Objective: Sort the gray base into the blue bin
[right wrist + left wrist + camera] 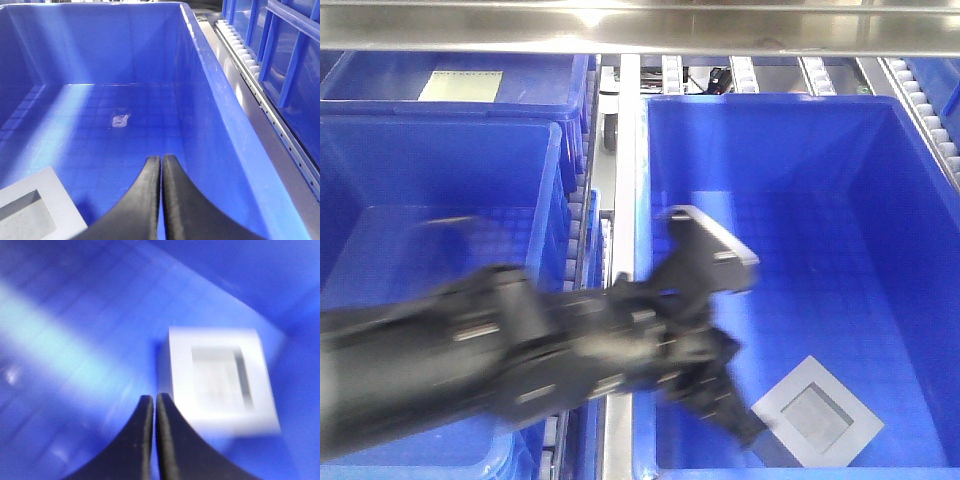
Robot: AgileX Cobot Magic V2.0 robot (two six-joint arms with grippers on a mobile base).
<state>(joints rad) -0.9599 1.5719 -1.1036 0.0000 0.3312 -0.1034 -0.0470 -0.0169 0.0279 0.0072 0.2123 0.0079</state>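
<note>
The gray base (817, 413) lies on the floor of the blue bin (910, 250), near its front, with the square recess facing up. My left arm reaches in from the left, blurred by motion. The left gripper (752, 432) is shut and empty, its tips just left of the block's edge. From the left wrist, the gray base (220, 377) sits right of and beyond the shut left gripper (153, 398). The right gripper (161, 159) is shut and empty above the bin floor, with the gray base (30, 210) at its lower left, apart from it.
A second blue bin (440, 200) stands to the left, and behind it another bin holds a pale sheet (460, 85). A metal rail (625, 150) separates the bins. Roller tracks (920, 100) run at the right, and a steel bar (640, 35) crosses the top.
</note>
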